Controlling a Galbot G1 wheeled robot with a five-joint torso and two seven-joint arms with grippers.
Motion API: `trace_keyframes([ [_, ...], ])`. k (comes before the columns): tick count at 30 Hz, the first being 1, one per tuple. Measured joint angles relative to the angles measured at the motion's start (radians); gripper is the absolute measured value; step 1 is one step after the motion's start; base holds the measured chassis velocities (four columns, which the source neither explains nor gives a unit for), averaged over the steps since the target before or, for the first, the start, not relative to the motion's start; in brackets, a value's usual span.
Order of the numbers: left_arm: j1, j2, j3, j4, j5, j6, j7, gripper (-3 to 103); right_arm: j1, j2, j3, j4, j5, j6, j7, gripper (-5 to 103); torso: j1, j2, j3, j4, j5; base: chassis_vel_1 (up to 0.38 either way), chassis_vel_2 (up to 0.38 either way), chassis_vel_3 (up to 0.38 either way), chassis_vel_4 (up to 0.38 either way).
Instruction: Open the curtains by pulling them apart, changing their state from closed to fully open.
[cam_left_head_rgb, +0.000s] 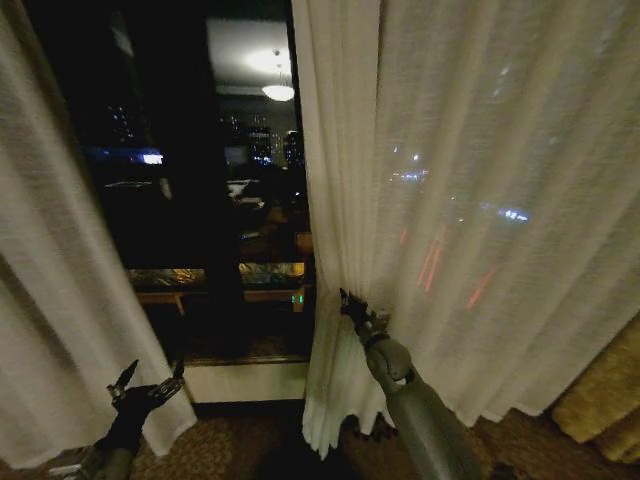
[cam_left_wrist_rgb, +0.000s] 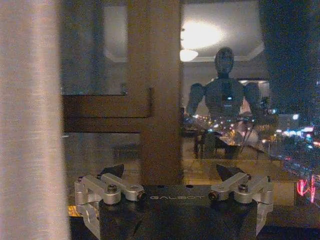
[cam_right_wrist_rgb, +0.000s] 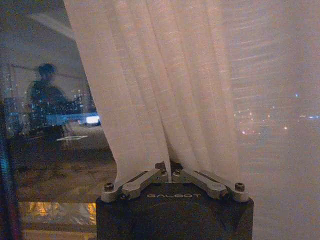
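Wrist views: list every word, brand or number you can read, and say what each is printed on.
"GALBOT": on the black body of the left gripper, between its open fingers.
"GALBOT": on the black body of the right gripper, shut on the right sheer curtain.
City lights behind the glass: nothing readable.

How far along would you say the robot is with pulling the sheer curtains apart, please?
Partly done. The left sheer off-white curtain panel already hangs off to the side, with dark window glass bare between the panels. The left gripper hangs open and low beside it. In hand: the right gripper is pinched shut on the edge of the right sheer off-white curtain panel. Left to do: that panel covers the right half of the window.
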Motion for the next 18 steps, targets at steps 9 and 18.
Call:
trace_keyframes([
  [9, 0.000, 0.001, 0.000, 0.001, -0.001, -0.002, 0.000, 100, -0.006, -0.003, 0.005, 0.004, -0.001, 0.000, 0.001, 0, 0.000, 0.000, 0.000, -0.0001, 0.0000, -0.353, -0.350, 0.347, 0.337],
  [18, 0.001, 0.001, 0.000, 0.002, -0.001, -0.004, 0.000, 100, -0.008, -0.006, 0.008, 0.008, -0.001, 0.000, 0.001, 0, 0.000, 0.000, 0.000, -0.0002, -0.0001, -0.367, -0.355, 0.365, 0.347],
])
